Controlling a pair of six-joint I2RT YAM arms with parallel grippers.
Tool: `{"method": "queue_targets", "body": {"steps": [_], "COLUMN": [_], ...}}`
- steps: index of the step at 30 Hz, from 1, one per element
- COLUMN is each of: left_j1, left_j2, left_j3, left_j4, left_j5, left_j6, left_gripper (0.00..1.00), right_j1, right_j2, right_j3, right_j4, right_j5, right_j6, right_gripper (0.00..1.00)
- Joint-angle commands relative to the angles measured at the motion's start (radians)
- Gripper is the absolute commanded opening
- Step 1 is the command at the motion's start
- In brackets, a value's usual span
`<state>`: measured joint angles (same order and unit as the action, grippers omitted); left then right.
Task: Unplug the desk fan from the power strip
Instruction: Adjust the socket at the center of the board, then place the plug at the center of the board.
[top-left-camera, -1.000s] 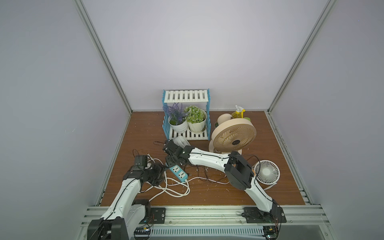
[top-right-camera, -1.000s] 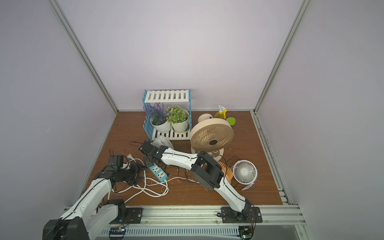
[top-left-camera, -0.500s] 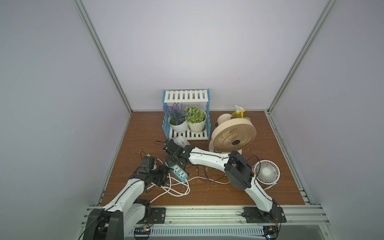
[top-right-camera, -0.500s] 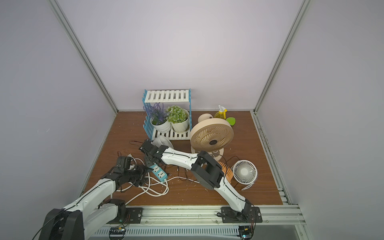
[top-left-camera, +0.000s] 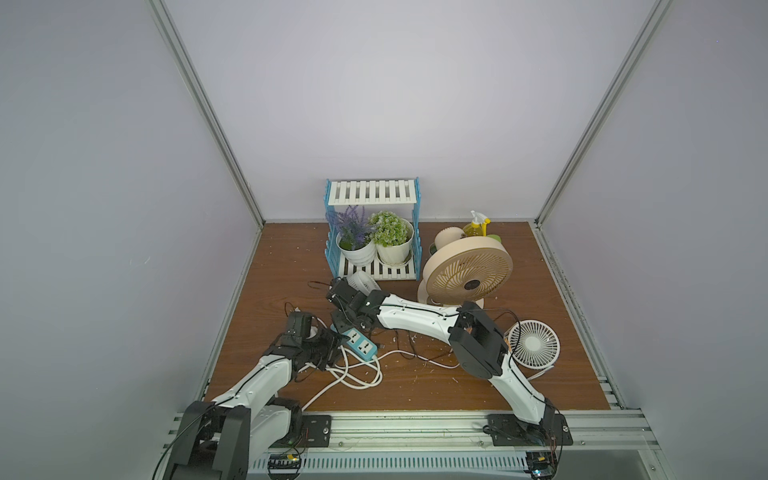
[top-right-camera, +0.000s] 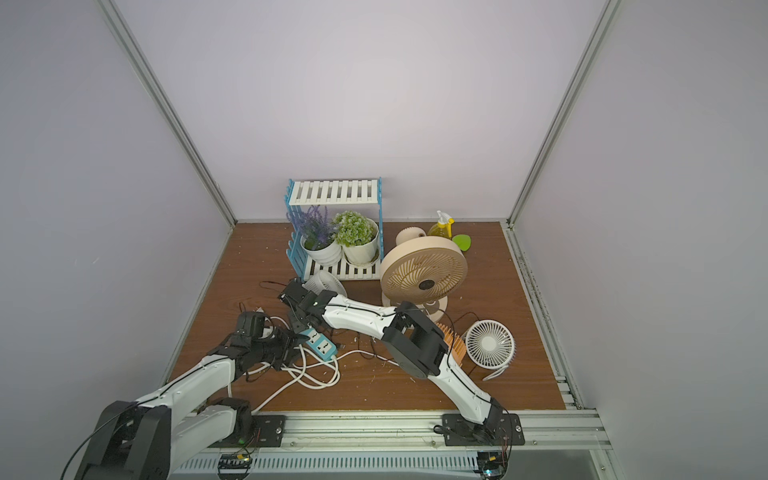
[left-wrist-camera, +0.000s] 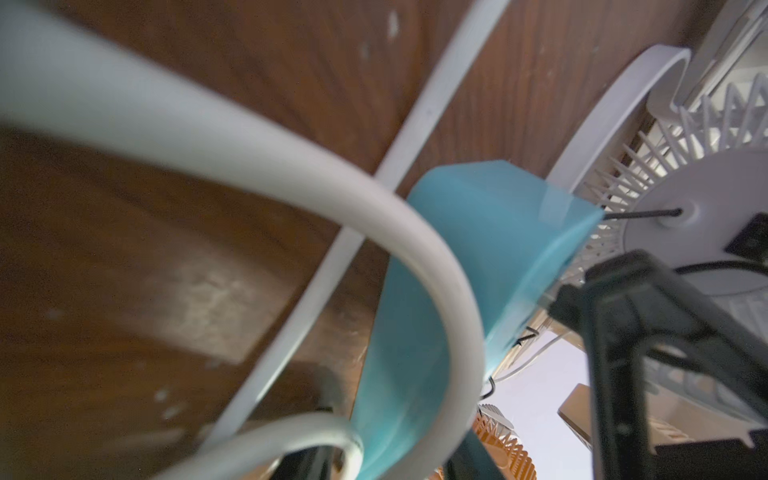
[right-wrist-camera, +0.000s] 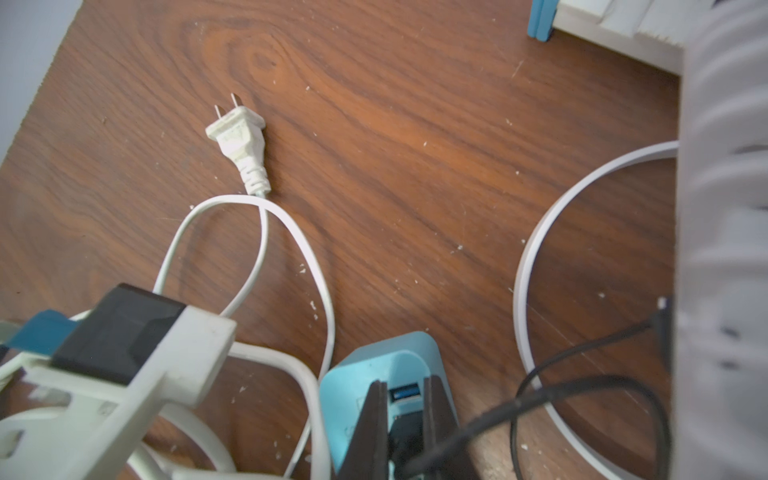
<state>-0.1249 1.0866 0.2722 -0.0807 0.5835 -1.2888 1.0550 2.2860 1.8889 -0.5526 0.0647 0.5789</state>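
The power strip (top-left-camera: 360, 340) is laid flat and slanted on the wooden table (top-left-camera: 540, 291), toward the left arm's side and between the two grippers. Its thick white cord (top-left-camera: 361, 372) is looped in a loose tangle just beside it.

A black plug (right-wrist-camera: 405, 434) is seated at the strip's USB end. The right gripper (right-wrist-camera: 405, 415) is closed on it, a dark finger pressed to each side. A thin black cable (right-wrist-camera: 582, 390) is led from that plug to the small white fan (top-left-camera: 362, 283) by the shelf, so that fan is taken as the task's desk fan.

The left gripper (top-left-camera: 332, 344) is set at the strip's other end. Its jaws seem to straddle the teal body in the left wrist view, but apart or clamped cannot be told.

Step judged: plug gripped, pull not yet made. A straight pull along the plug's own axis is called for next, with the strip braced — otherwise it would likely be dragged along.

A loose white two-prong plug (right-wrist-camera: 239, 137) is left on bare wood. Further back are placed a blue-and-white shelf (top-left-camera: 372, 197) with two potted plants (top-left-camera: 392, 235), a large beige fan (top-left-camera: 468, 276), a second white fan (top-left-camera: 534, 344) and a yellow spray bottle (top-left-camera: 477, 226). The wood is flecked with pale debris. The cell is closed in by plain grey walls (top-left-camera: 374, 104) and metal corner rails (top-left-camera: 208, 112).
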Motion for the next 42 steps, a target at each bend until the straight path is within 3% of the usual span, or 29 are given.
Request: {"method": "queue_targets", "body": {"steps": [1, 11, 24, 35, 42], "left_j1": [-0.028, -0.03, -0.03, -0.03, -0.03], "left_j2": [0.048, 0.032, 0.001, -0.051, -0.051], "left_j3": [-0.064, -0.07, -0.074, -0.046, -0.034], "left_j4": [-0.127, -0.244, -0.256, -0.296, -0.308], "left_j5": [-0.1, -0.171, -0.184, -0.202, -0.206], "left_j6": [-0.025, -0.035, -0.06, -0.048, -0.033], "left_gripper": [0.41, 0.38, 0.38, 0.4, 0.41], "right_j1": [0.006, 0.029, 0.033, 0.032, 0.022], "right_j2": [-0.063, -0.153, -0.251, -0.599, -0.635], "right_j3": [-0.014, -0.064, -0.132, -0.468, -0.619], "right_j4": [0.029, 0.058, 0.048, -0.03, -0.042], "right_j5": [-0.011, 0.009, 0.046, 0.126, 0.105], "right_j6": [0.002, -0.021, -0.068, -0.138, -0.117], "right_gripper": [0.0, 0.0, 0.0, 0.0, 0.05]}}
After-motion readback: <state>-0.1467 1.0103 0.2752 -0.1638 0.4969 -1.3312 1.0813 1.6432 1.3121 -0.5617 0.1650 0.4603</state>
